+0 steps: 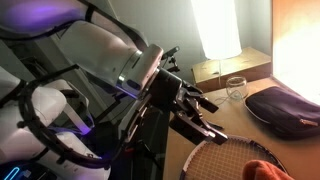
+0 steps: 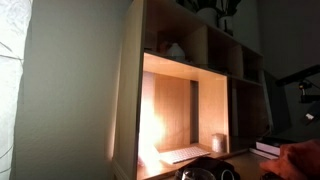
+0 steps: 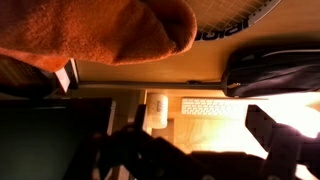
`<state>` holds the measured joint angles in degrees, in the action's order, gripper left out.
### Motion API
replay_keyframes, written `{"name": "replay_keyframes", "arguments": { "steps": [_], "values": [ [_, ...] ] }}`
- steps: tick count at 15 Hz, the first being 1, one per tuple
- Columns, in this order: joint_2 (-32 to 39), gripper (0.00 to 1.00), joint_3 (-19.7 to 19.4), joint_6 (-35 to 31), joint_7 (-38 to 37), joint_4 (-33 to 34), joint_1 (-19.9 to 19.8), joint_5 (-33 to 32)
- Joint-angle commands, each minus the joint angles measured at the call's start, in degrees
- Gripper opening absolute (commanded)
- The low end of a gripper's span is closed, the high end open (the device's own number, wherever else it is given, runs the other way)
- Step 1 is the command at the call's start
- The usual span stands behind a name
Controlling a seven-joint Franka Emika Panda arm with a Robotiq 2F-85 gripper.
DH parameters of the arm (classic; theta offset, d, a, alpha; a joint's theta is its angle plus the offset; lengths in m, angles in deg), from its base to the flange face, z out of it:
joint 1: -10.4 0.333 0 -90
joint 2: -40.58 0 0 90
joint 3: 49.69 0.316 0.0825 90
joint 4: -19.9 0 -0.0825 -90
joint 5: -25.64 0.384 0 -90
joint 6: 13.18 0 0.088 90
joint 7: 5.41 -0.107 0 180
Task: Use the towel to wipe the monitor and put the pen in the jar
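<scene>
An orange towel fills the top of the wrist view and lies on the wooden desk; it also shows in both exterior views. A clear glass jar stands on the desk and shows in the first exterior view. My gripper hangs above the desk, apart from the towel. Its dark fingers are spread in the wrist view, open and empty. I see no pen. A dark panel at the lower left may be the monitor; I cannot tell.
A racket lies beside the towel on the desk. A black bag lies near the jar. A bright lit panel stands at the back. A tall wooden shelf unit holds small objects and books.
</scene>
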<state>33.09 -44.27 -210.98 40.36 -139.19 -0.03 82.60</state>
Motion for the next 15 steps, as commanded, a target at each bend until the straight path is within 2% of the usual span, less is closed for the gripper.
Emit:
{"name": "replay_keyframes", "arguments": {
  "steps": [1,7,12,15],
  "values": [
    [1.08,1.00,7.28,-0.17,9.00,0.00,-4.25,6.39],
    [2.69,1.00,16.62,-0.17,23.01,-0.01,-8.38,18.77],
    [2.40,1.00,23.90,-0.16,33.69,-0.02,-13.42,27.86],
    [1.87,1.00,27.64,-0.16,36.58,-0.01,-15.62,32.45]
  ]
}}
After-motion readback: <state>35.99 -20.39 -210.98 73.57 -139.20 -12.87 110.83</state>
